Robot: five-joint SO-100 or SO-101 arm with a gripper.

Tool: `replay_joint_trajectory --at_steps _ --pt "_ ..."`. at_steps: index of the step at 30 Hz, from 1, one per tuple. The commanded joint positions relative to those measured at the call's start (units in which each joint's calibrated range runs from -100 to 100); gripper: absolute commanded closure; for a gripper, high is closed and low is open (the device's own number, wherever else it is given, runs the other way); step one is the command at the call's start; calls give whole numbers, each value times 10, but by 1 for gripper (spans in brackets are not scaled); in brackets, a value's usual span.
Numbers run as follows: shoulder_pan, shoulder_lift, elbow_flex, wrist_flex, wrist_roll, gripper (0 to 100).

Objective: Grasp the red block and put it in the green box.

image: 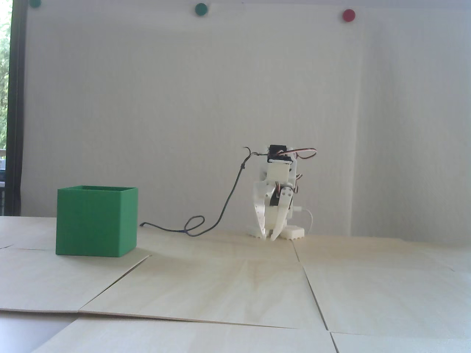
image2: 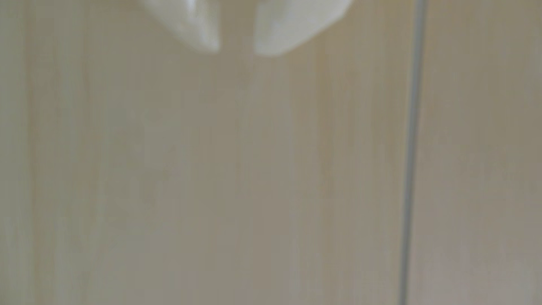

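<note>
The green box [image: 96,221] stands on the pale wooden worktop [image: 235,290] at the left of the fixed view, open side up, well apart from the arm [image: 276,195]. A dark cable [image: 228,200] runs from the arm's top down to the worktop and loops between arm and box, lying clear of both the box and the pincer [image: 268,235]. On the white wall behind are two green dots [image: 201,9] and a red dot [image: 348,15]; a dark frame [image: 16,110] edges the left.

The red block shows in neither view. The box's inside is hidden by its near wall. The wrist view is blurred: only two pale fingertips [image2: 202,26] at the top edge, wood grain below, and a grey seam [image2: 412,152] between panels at the right.

The arm is folded low against the back of the worktop, pincer pointing down at a slant, tips at or just above the wood. The fingers stand slightly parted, with a narrow gap and nothing held.
</note>
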Motion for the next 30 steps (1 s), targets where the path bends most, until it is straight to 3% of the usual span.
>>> replay_joint_trajectory --at_steps 1,30 --pt "-3 -10 9 54 0 98" --pt "-1 -10 9 90 -3 98"
